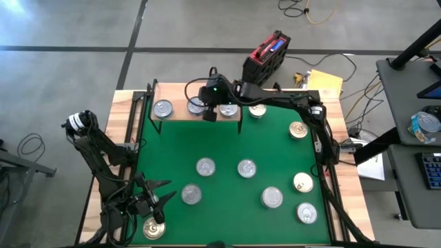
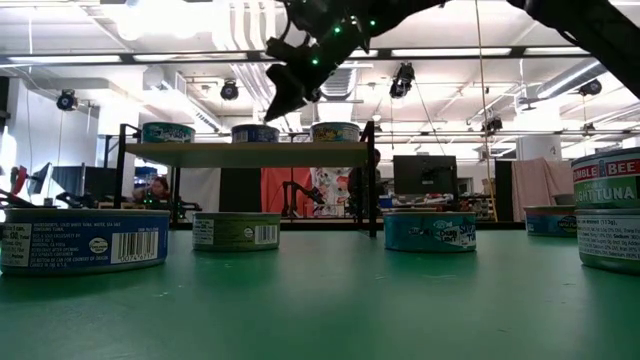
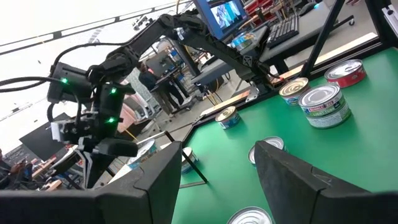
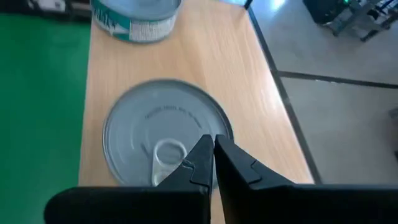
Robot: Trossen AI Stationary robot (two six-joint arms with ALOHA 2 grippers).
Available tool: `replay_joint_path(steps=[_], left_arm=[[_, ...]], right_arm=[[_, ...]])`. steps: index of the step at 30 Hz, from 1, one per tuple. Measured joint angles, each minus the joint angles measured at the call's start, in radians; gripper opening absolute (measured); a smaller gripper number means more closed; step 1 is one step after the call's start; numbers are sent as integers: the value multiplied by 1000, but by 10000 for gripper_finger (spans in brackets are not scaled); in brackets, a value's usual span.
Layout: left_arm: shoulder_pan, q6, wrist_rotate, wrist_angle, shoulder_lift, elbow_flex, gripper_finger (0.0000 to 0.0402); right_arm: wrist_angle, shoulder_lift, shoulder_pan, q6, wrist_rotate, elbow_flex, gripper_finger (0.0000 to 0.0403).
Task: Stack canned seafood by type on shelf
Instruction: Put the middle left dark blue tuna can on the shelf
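Observation:
The shelf stands at the far left of the green mat, its light-wood board on thin black legs. Three tins of canned seafood rest on it: left, middle and right. My right gripper is shut and hovers just above the middle tin, a silver-topped one with a pull tab, clear of it in the low view. Beyond it sits the teal-sided left tin. My left gripper waits open at the near left, beside a tin.
Several loose tins lie about the mat, among them and gold-topped. One tin sits just right of the shelf. A red and black box stands on the floor beyond the table's far edge.

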Motion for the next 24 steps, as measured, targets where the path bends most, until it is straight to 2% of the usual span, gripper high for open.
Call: replay_joint_path(steps=[5,17,24], left_arm=[[0,0,0,0,0,0,187],[0,0,0,-1,0,0,187],[0,-4,0,0,0,0,187]], right_arm=[[53,26,-22,34,-82,-2,9],[75,40,-27,34,-87,-3,9],[21,43,-29,29,-43,-2,9]])
